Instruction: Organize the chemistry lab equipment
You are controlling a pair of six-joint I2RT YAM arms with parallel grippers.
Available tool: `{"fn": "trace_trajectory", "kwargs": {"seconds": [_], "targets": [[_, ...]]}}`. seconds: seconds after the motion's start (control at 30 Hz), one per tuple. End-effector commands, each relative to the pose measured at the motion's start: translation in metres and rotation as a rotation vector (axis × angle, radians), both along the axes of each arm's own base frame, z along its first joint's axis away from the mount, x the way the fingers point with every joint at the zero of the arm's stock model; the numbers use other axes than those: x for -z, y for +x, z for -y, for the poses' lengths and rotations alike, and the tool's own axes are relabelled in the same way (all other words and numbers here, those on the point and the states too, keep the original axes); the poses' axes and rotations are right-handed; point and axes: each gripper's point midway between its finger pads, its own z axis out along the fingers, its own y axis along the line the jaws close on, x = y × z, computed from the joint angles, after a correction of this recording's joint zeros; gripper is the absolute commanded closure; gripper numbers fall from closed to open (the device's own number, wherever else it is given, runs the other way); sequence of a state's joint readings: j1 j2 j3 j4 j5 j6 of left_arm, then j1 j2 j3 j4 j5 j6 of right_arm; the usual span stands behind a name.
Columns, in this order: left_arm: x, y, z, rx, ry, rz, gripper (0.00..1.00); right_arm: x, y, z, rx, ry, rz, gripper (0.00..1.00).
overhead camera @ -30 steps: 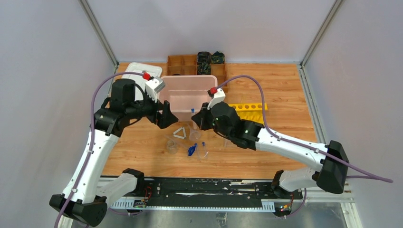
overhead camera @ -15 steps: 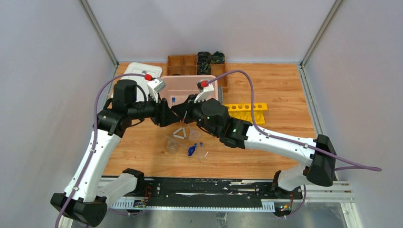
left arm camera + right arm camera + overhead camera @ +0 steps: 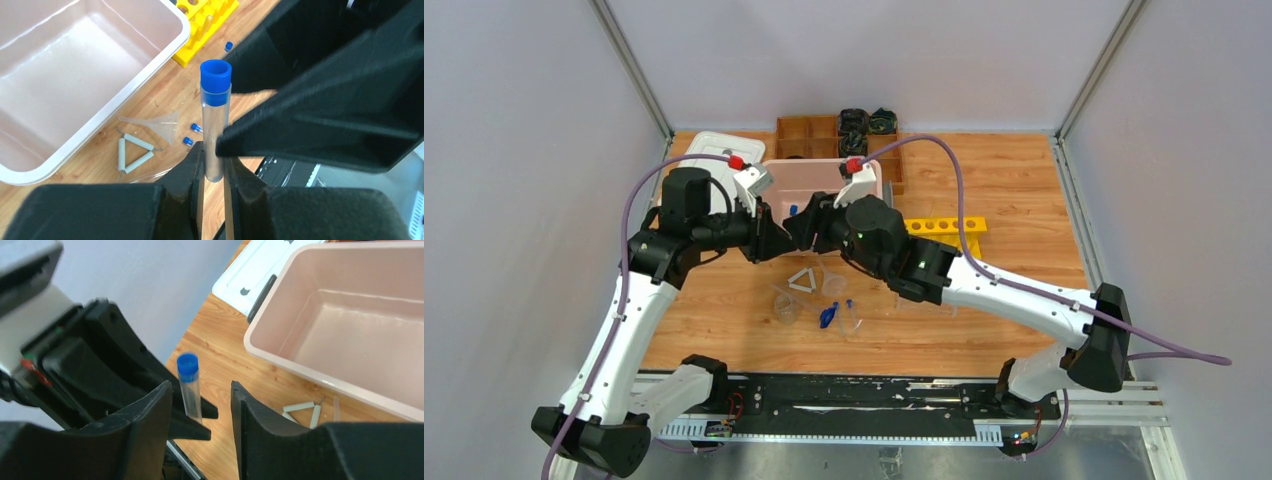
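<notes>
Now that your left gripper (image 3: 214, 161) has closed in from wide open, it pinches the lower end of the clear tube (image 3: 215, 117), whose blue cap (image 3: 216, 82) points up. Your right gripper (image 3: 201, 390), clamped on that tube a second ago, has begun to let go. Its wrist view shows the jaws parted wider than the tube, with daylight on one side. Your right arm has also swung in to the left one, and the two now meet nose to nose. The tube hangs in the air between them, over the middle of the table (image 3: 1014, 180) and just above the near rim of the pink tub (image 3: 265, 315).

You are in the middle of a hand-over, and the weight looks to have passed to the left side. I judge the tube is the left arm's to place, provided that narrow grip near the bottom holds it upright. Before you pull the right arm back, check that its fingers clear the cap, since a brush there could tilt the tube.

The small loose things wait toward the near edge of the table. The white triangle (image 3: 803, 281), the funnel (image 3: 160, 122), the little beaker (image 3: 785, 310) and the small blue piece (image 3: 827, 317) all lie loose on the wood. The yellow rack (image 3: 944, 228) sits beside the tub toward the right edge, so most of the sorting is not yet done.
</notes>
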State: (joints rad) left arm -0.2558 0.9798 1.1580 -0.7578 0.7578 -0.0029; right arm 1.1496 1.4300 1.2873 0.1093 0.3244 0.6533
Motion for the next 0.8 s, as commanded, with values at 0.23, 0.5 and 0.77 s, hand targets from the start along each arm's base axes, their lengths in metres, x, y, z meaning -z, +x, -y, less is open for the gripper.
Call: {"fn": "trace_trajectory", "kwargs": {"seconds": [0.23, 0.5, 0.77], "targets": [[0.002, -0.013, 0.000, 0.115, 0.038, 0.103, 1.00, -0.003, 0.007, -0.001, -0.166, -0.142, -0.144, 0.52], [0.003, -0.014, -0.004, 0.117, 0.069, 0.136, 1.00, -0.002, 0.002, -0.007, -0.242, -0.148, -0.171, 0.65], [0.009, -0.005, -0.011, 0.064, 0.113, 0.136, 0.32, 0.009, 0.002, 0.018, -0.218, -0.195, -0.180, 1.00]]}}
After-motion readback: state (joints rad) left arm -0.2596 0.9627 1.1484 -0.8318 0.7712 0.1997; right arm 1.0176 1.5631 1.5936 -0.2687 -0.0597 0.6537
